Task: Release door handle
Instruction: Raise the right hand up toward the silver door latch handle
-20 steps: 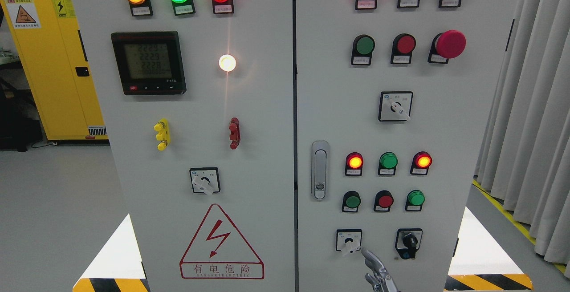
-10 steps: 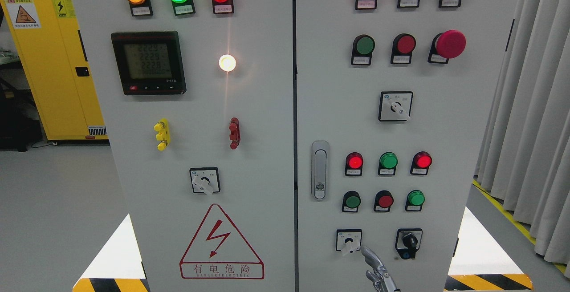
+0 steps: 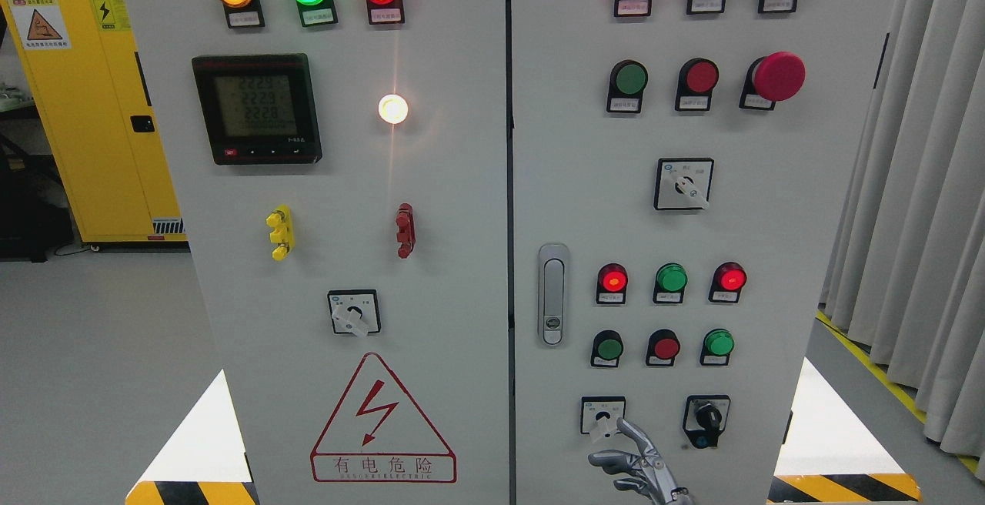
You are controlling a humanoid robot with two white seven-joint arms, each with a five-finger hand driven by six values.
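The grey door handle (image 3: pixel 552 293) sits upright in its recess on the right cabinet door (image 3: pixel 769 220), just right of the centre seam. My right hand (image 3: pixel 629 453) comes up from the bottom edge, well below and to the right of the handle. Its metal fingers (image 3: pixel 608 458) are spread and hold nothing. One fingertip lies close to the white knob of the lower selector switch (image 3: pixel 602 419); whether it touches I cannot tell. The left arm does not show.
Both cabinet doors stand closed and carry lamps, push buttons, a red mushroom button (image 3: pixel 777 75), a meter (image 3: pixel 256 108) and rotary switches. A yellow cabinet (image 3: pixel 85 105) stands at the far left, grey curtains (image 3: pixel 916 205) at the right.
My right hand has moved down a little, and more of its fingers show, spread out to the left. The handle has not moved.
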